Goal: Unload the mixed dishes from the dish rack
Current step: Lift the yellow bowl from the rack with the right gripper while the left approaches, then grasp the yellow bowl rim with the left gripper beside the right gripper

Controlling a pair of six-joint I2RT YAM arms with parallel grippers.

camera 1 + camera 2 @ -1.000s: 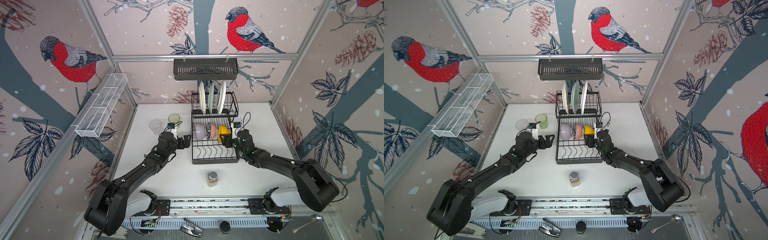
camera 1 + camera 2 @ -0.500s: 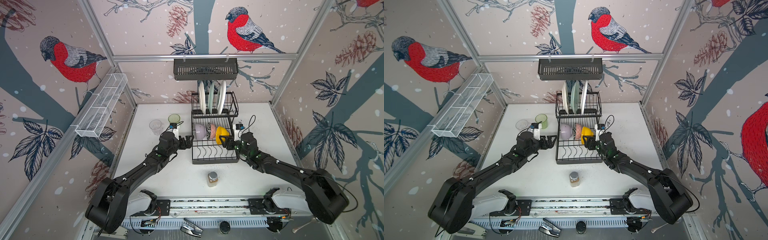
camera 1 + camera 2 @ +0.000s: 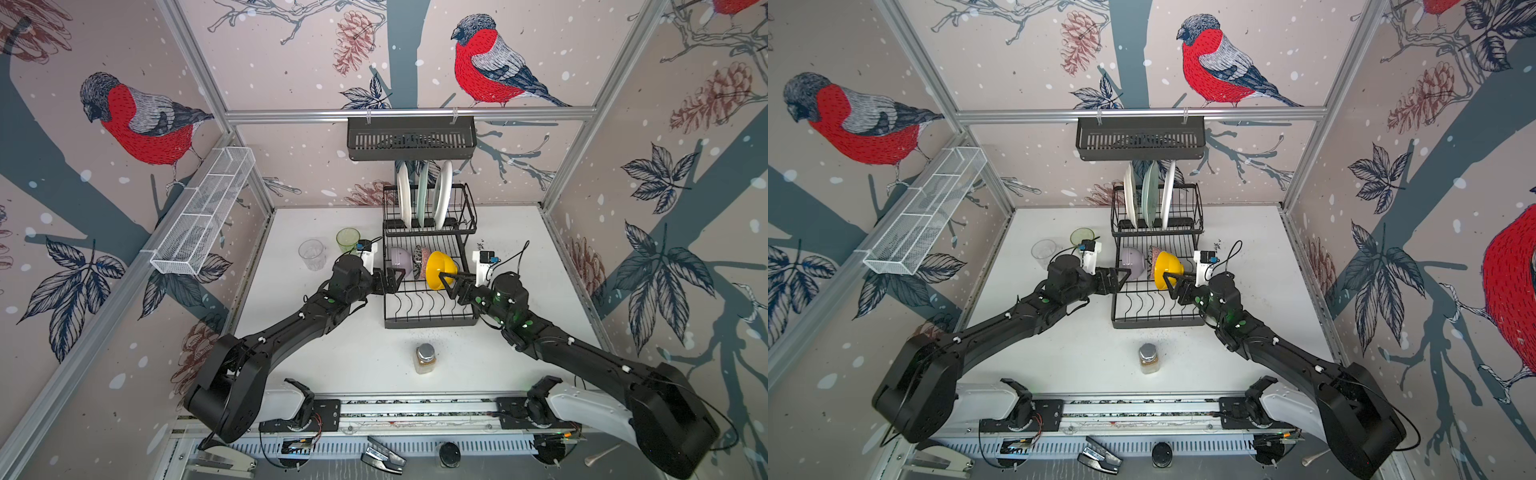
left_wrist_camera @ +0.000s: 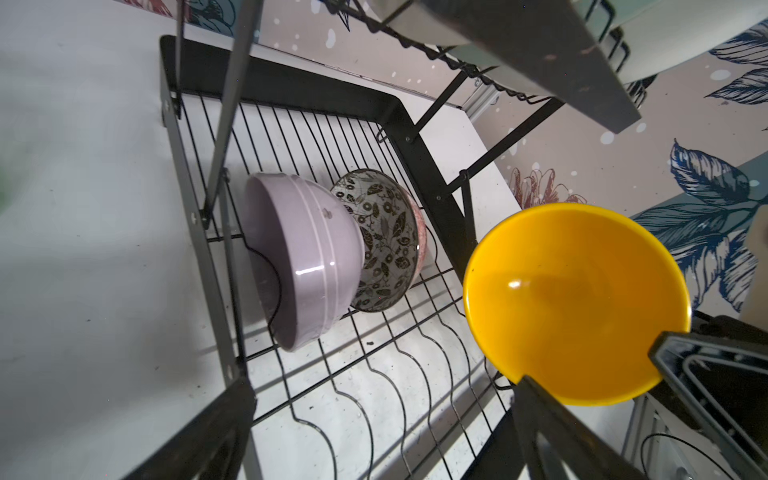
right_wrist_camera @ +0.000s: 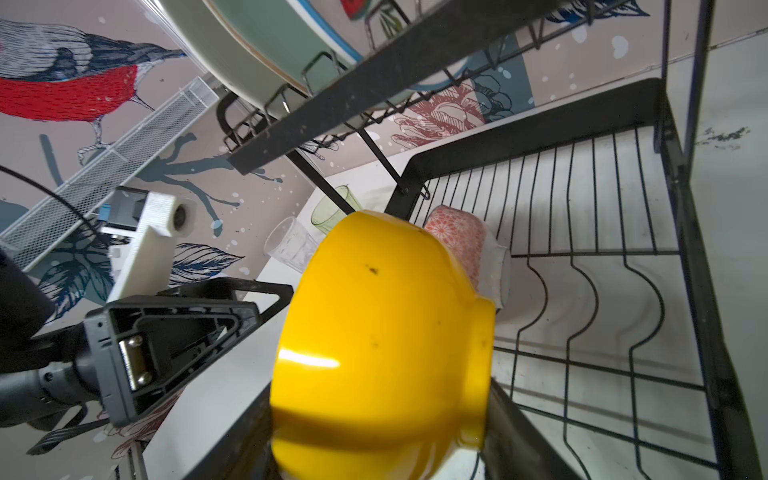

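The black dish rack point(image 3: 430, 320) stands mid-table. My right gripper point(image 3: 448, 281) is shut on the yellow bowl point(image 3: 437, 270), held on edge above the lower tier; in the right wrist view the yellow bowl point(image 5: 386, 332) fills the space between the fingers. The lilac bowl point(image 4: 303, 257) and the pink-patterned bowl point(image 4: 386, 241) lean together on the lower tier. Three plates point(image 3: 422, 195) stand in the upper tier. My left gripper point(image 3: 395, 279) is open and holds nothing at the rack's left edge, near the lilac bowl. A green tumbler point(image 3: 348, 240) and a clear tumbler point(image 3: 311, 254) stand on the table left of the rack.
A silver-capped jar of brown powder point(image 3: 425, 358) stands on the table in front of the rack. A black slotted basket point(image 3: 411, 139) hangs on the back rail above the plates. A white mesh tray point(image 3: 203, 212) is fixed along the left wall.
My right gripper has raised and tilted the yellow bowl off the lower tier, away from the pink-patterned bowl. My left gripper has moved right, up to the rack's left edge.
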